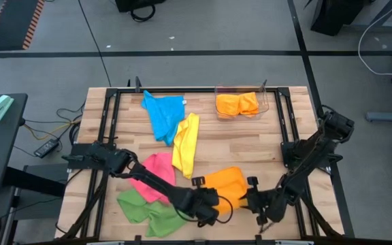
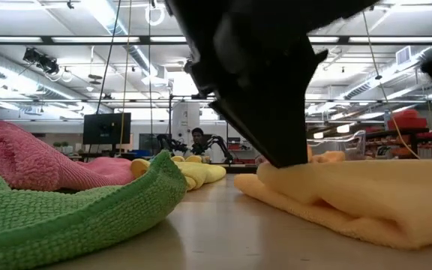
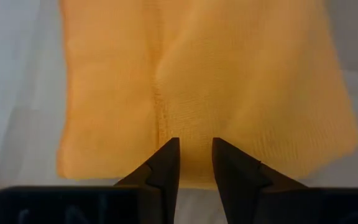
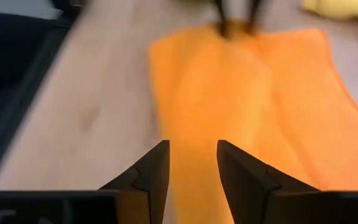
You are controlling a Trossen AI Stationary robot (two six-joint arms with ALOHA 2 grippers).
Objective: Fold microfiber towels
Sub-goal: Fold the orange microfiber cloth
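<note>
Left end effector (image 3: 195, 163): at the near edge of the orange towel (image 1: 224, 184), fingers set narrowly apart with a strip of cloth edge between the tips; whether they pinch it cannot be told. Right end effector (image 4: 192, 163): at the opposite edge of the same towel, fingers parted with a clear gap, the cloth showing between the tips, grip not confirmed.

Orange towel: lying in a loose fold on the bench (image 1: 250, 139), near the front edge, between the two end effectors.

Pink towel (image 1: 156, 170): crumpled, just left of the orange one, under the left arm.
Green towel (image 1: 147, 209): bunched at the front edge, touching the pink.
Yellow towel (image 1: 186, 144): a long heap at mid-bench, its lower end beside the pink.
Blue towel (image 1: 163, 114): toward the back, overlapped by the yellow.

Clear bin (image 1: 269, 103): back right of the bench, holding orange cloth (image 1: 237, 105).
</note>
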